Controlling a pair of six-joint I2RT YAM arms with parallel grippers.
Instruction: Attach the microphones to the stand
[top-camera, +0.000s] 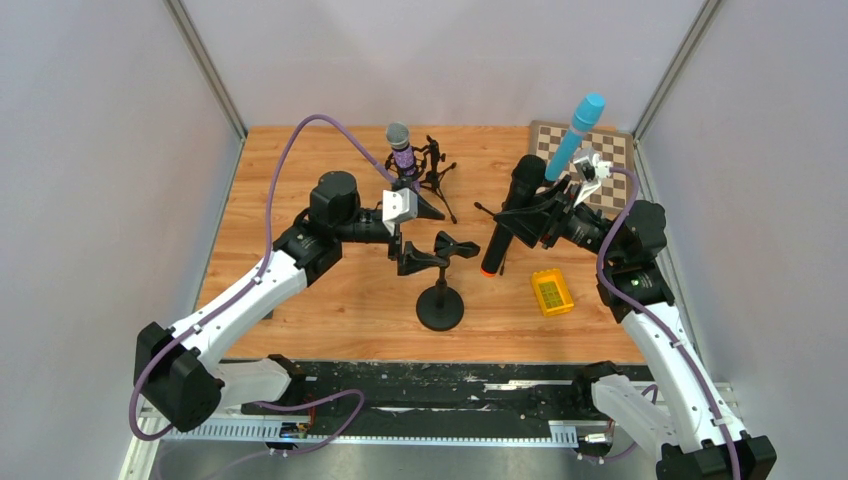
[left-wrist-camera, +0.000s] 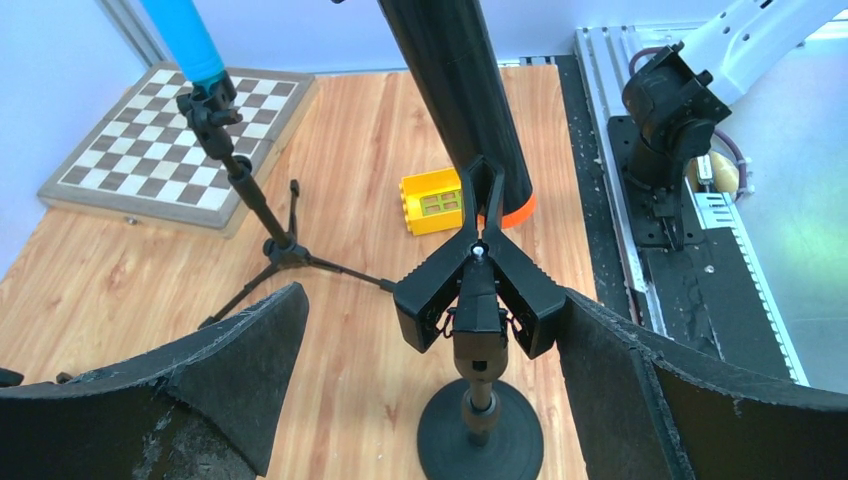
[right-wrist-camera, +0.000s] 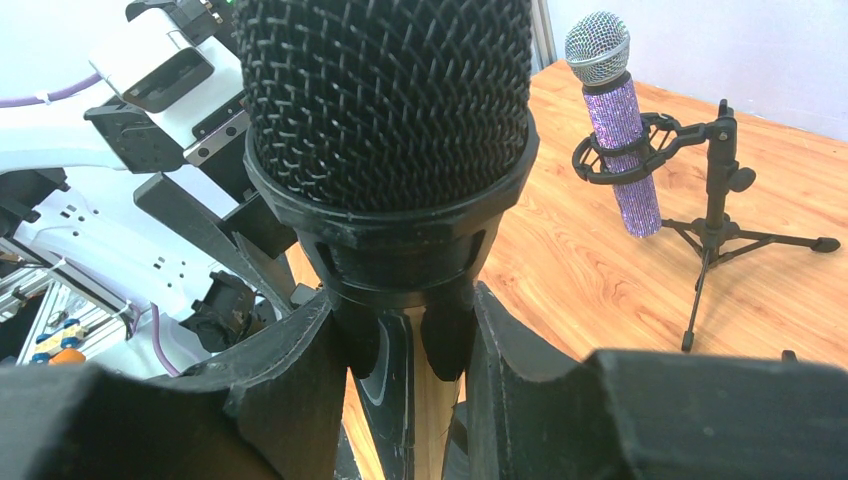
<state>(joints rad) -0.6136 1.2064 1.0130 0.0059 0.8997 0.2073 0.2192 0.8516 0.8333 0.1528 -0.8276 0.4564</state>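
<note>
- The right gripper (right-wrist-camera: 410, 350) is clamping the black microphone (top-camera: 510, 215) round its body, just under the mesh head that is filling that wrist's view.
- The microphone's long axis is sloping steeply down and away from those fingers, with the orange end ring (left-wrist-camera: 512, 212) lowest.
- The left gripper (left-wrist-camera: 432, 298) is standing with its fingers spread apart, one on each side of the handles of the spring clip (left-wrist-camera: 478, 290). A gap is showing on one side; whether the other finger is touching a handle I cannot tell.
- Seen from the left gripper, the orange ring is lying just beyond the clip's mouth, close by but seemingly not seated in it.
- The left arm is nearer the clip, so it looks placed to squeeze it open while the right lowers the tail in.
- The clip's round-base stand (top-camera: 440, 308) is directly below the left fingers.
- Past the clip, a yellow brick (left-wrist-camera: 437, 203) is lying on the table, clear of the path.
- The light-blue microphone (top-camera: 578, 130) and the purple microphone (right-wrist-camera: 622, 150) are sitting in their own tripod holders, the light-blue one close to the right gripper.
</note>
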